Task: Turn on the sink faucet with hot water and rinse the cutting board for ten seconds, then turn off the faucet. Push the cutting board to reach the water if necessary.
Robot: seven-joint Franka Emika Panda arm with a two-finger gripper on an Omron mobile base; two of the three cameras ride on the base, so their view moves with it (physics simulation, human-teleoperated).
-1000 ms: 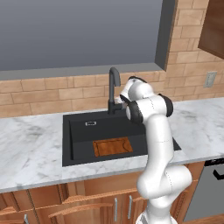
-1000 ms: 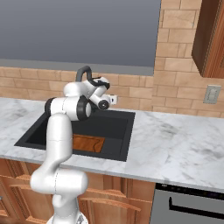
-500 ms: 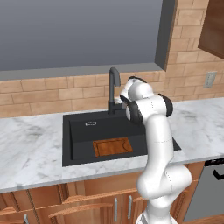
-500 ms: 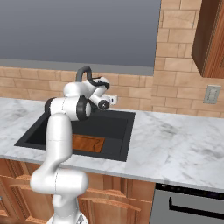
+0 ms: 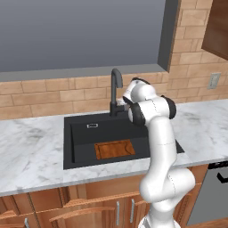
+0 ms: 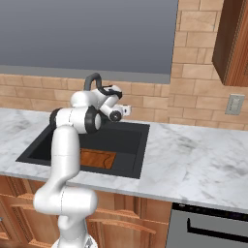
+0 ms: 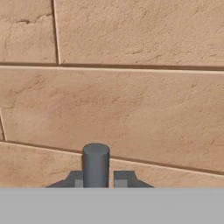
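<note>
Reaching to the rear edge of the sink [image 5: 80,133], the gripper [image 7: 101,178] sits nearly closed around the grey lever [image 7: 96,164] beside the faucet [image 5: 115,89], facing the brick wall [image 7: 131,100]. The cutting board [image 5: 115,149] lies flat near the sink's front edge, on the bottom of the basin.

We're looking at a grey-veined marble counter [image 5: 31,151] running along the brick wall. Set into it is the black sink [image 5: 80,133], nearer the wall than the front edge, and the faucet [image 5: 115,91] stands at the sink's back edge.
</note>
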